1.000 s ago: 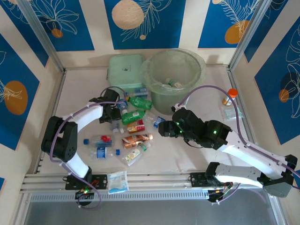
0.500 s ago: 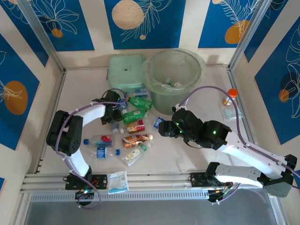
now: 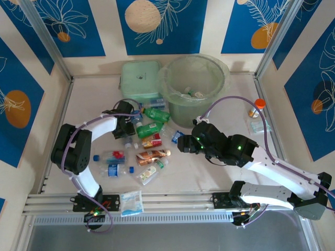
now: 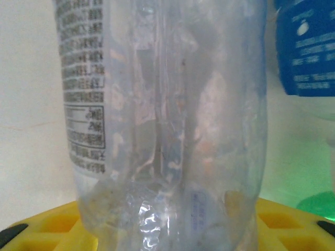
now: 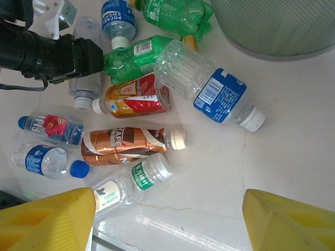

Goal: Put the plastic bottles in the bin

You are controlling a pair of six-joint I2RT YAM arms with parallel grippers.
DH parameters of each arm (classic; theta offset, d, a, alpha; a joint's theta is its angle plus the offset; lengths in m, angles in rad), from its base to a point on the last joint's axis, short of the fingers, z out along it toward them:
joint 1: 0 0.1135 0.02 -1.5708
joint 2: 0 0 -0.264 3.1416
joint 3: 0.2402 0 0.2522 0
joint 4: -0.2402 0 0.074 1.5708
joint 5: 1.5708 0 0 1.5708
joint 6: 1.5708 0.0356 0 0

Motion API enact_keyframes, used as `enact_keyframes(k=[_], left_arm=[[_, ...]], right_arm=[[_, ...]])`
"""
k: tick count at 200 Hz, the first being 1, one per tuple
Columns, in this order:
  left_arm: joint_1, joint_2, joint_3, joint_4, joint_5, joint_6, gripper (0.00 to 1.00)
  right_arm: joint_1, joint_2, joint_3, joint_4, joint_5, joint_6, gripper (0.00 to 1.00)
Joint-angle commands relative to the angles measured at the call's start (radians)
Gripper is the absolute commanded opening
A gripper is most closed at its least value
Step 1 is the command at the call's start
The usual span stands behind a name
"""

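Left gripper (image 3: 129, 127): around clear bottle (image 4: 167, 130), can't tell if clamped; verify squeeze before lifting.
Right gripper (image 5: 166, 212): spread, empty, mid-bench (image 3: 209, 172).
Next: lift high, clear bin (image 3: 168, 78) rim.

Right wrist view: white capitals reading POCARI SWEAT on the blue-labelled bottle (image 5: 118, 15). Brown bottle (image 5: 125, 144): pale lettering, partly legible, reading CAFE. Red-labelled bottle (image 5: 137, 97) and large clear bottle (image 5: 209, 89): fine print, illegible. Left wrist view: close-up clear bottle (image 4: 172, 130) carries a white panel of small black print, illegible
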Motion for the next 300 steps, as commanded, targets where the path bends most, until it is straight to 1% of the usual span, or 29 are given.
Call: enact_keyframes(k=[1,31,69,112,133,156,185,231,245,274,300], left_arm=[[0.013,-0.08,0.035,-0.064,-0.022,0.007,0.53],[0.013,-0.166,0.103,-0.126,-0.06,0.026,0.53],[0.014,-0.242,0.241,-0.18,-0.043,0.049,0.51],[-0.003,-0.265,0.438,-0.152,0.078,0.06,0.5],[-0.017,-0.262,0.533,-0.123,0.144,0.035,0.5],[-0.047,-0.247,0.632,-0.12,0.156,0.01,0.5],[-0.108,-0.2,0.751,-0.097,0.184,-0.008,0.5],[-0.213,-0.052,0.894,0.064,0.258,-0.058,0.52],[-0.229,0.003,0.921,0.132,0.279,-0.092,0.52],[-0.252,0.133,0.986,0.274,0.378,-0.193,0.52],[-0.272,0.254,1.115,0.256,0.395,-0.222,0.51]], right_arm=[[0.005,-0.008,0.002,-0.015,0.027,0.018,0.75],[0.004,-0.009,0.008,-0.022,0.031,0.017,0.75],[0.002,-0.022,0.007,-0.032,0.041,0.012,0.75],[-0.005,-0.013,-0.012,-0.02,0.019,0.016,0.75],[-0.005,-0.008,-0.013,-0.02,0.015,0.021,0.74],[-0.003,-0.006,-0.016,-0.019,0.013,0.024,0.75],[-0.002,0.001,-0.024,-0.015,0.006,0.029,0.75],[0.001,0.013,-0.056,0.014,-0.016,0.053,0.74],[0.002,0.005,-0.076,0.025,-0.02,0.066,0.74],[0.005,-0.027,-0.124,0.029,-0.028,0.101,0.74],[0.009,-0.074,-0.164,0.015,-0.025,0.129,0.74]])
